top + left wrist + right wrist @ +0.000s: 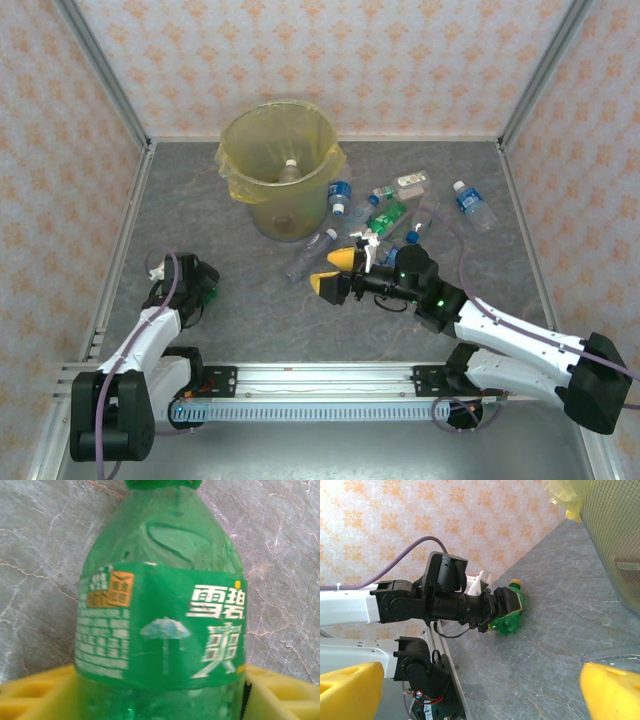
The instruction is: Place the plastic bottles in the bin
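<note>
One green bottle [160, 630] lying on the grey table [250, 310] at the near left, well apart from the other plastic bottles. Green label with white characters turned up toward the left wrist camera, cap end pointing away from it. Flanked by the yellow fingers [35, 692] of the left gripper [198, 285], one on each side of the lower body. Not possible to tell whether pressed tight on the plastic or only just beside it, so no firm hold to be claimed. Probably taken across the body and not at the neck because more surface there for the pads and less chance to slip.

Farther out, at the far middle of the table, the bin [245, 140] lined with a yellow bag. One clear bottle [290, 172] inside already, so task begun but far from done. Placed well away from the green bottle, so a long carry to the far middle needed for the left arm.

Right of the bin, a loose heap of bottles [385, 212] on the table, some touching. One more with a blue label [474, 207] alone at the far right.

Just near of the heap, the right gripper [335, 272], yellow fingers spread wide and nothing between them. Likely kept ready beside the heap for a next pick.
</note>
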You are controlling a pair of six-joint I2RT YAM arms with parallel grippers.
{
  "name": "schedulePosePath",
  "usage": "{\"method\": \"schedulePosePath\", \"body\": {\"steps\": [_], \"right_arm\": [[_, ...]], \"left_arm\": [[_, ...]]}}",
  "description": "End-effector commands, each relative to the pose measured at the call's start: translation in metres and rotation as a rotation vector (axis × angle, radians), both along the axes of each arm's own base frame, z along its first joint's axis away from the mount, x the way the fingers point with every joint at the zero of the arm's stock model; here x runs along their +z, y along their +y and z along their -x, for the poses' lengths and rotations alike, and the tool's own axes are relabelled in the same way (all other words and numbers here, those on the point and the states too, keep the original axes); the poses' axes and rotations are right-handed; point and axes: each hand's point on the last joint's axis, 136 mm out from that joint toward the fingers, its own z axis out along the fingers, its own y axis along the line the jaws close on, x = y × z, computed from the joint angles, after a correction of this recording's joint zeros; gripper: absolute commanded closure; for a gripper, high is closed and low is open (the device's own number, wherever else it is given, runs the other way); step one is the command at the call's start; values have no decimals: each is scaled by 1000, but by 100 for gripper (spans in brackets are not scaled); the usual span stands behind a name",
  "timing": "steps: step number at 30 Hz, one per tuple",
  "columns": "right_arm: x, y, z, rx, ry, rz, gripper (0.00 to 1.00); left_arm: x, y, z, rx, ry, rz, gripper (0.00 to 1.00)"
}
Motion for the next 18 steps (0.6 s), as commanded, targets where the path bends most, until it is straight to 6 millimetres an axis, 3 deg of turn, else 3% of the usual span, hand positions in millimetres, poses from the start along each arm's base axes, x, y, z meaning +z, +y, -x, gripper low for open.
{"method": "schedulePosePath", "body": {"steps": [1, 9, 18], "right_arm": [[14, 3, 1, 9, -30, -26, 0], [15, 3, -1, -3, -28, -21, 0], [19, -6, -27, -158, 4, -6, 0]], "left_arm": [[-2, 3, 6, 11, 19, -23, 35], [17, -5, -4, -29, -21, -58, 39], [69, -25, -18, -116, -125, -167, 39]]}}
